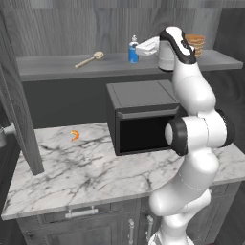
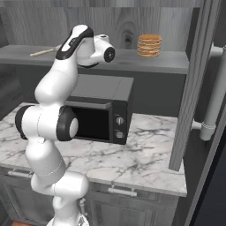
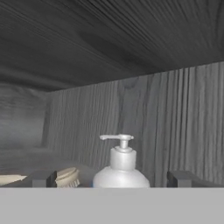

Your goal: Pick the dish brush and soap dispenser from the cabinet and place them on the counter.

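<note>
The soap dispenser (image 1: 133, 51), a small blue bottle with a white pump, stands on the cabinet's grey shelf (image 1: 52, 66). My gripper (image 1: 139, 49) is open just to its right, at bottle height. In the hand view the soap dispenser (image 3: 121, 162) fills the middle, close ahead, between the spread dark fingertips (image 3: 42, 178), with the gripper (image 3: 113, 179) not touching it. The dish brush (image 1: 89, 59) lies flat on the shelf left of the bottle; its round head (image 3: 68, 176) and its wooden handle (image 2: 44, 52) show. The marble counter (image 1: 72, 172) lies below.
A black microwave (image 1: 143, 115) sits on the counter under the shelf, beside the arm's elbow. A stack of tan discs (image 1: 195, 44) stands on the shelf right of the hand. A small orange item (image 1: 75, 135) lies on the counter. Open cabinet doors (image 1: 19, 110) (image 2: 194, 88) flank the shelf.
</note>
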